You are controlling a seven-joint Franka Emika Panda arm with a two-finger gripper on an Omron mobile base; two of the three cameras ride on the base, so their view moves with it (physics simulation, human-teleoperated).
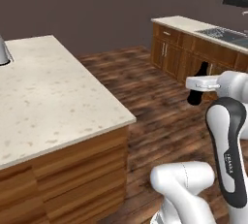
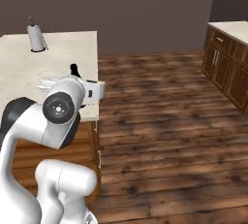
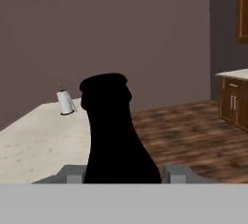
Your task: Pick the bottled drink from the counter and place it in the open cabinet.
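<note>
The counter is sitting bare on the left, a paper towel roll standing at its far end. Off its right edge, over the wood floor, the gripper is clamping the bottled drink between its fingers — the black bottle is upright, held in the air beside the counter, not resting on it.

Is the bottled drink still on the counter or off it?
Off it. The gripper is shut on the bottled drink, held upright in the air beside the counter.
</note>
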